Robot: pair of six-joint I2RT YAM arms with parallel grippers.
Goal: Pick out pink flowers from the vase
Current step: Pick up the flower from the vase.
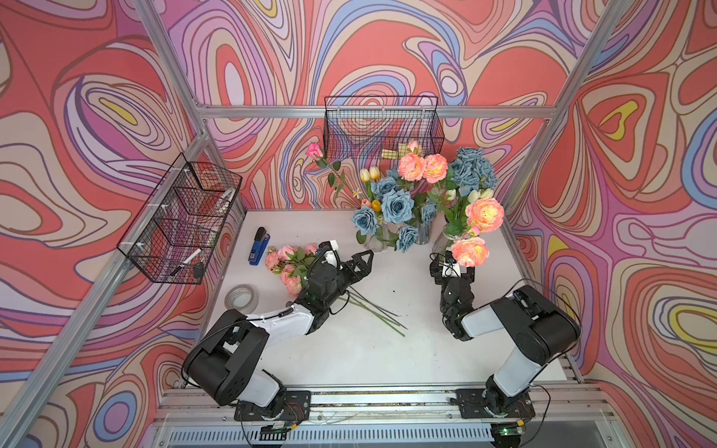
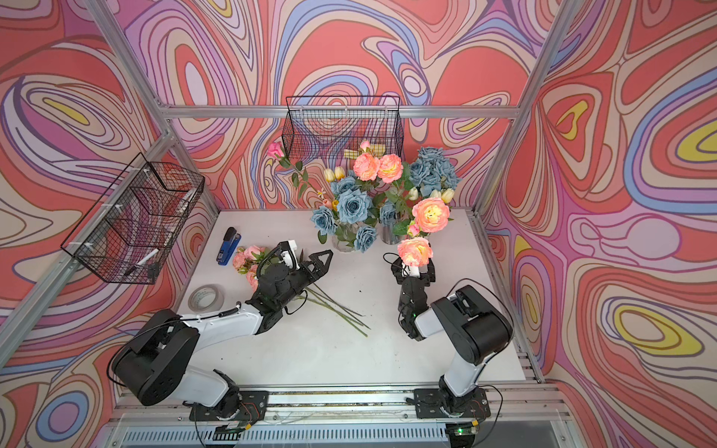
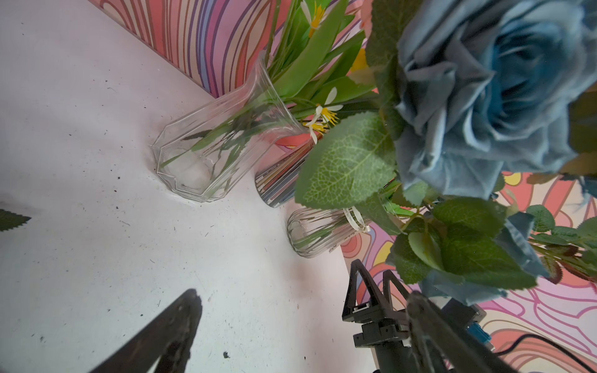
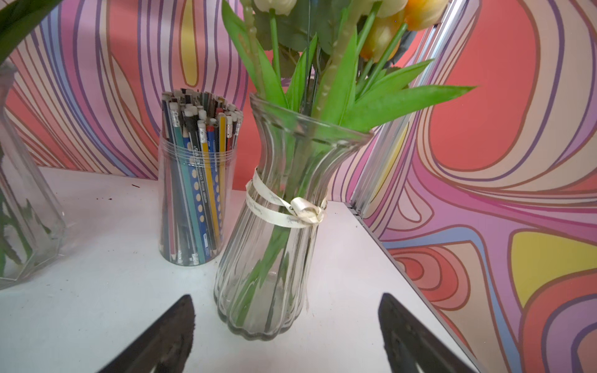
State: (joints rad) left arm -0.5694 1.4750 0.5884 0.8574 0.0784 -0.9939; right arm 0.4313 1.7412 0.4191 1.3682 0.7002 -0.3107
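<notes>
Left gripper (image 1: 362, 263) was open and empty. Right gripper (image 4: 287, 298) was open, facing the ribbed clear glass vase (image 4: 271, 226) holding peach-pink artificial flowers (image 1: 485, 215).

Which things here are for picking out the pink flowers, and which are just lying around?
For the job: upright pink flowers, laid-out pink flowers, ribbed glass vase.
Just lying about: blue stapler, tape roll, jar of pencils, blue roses, tulips, wire baskets.
</notes>
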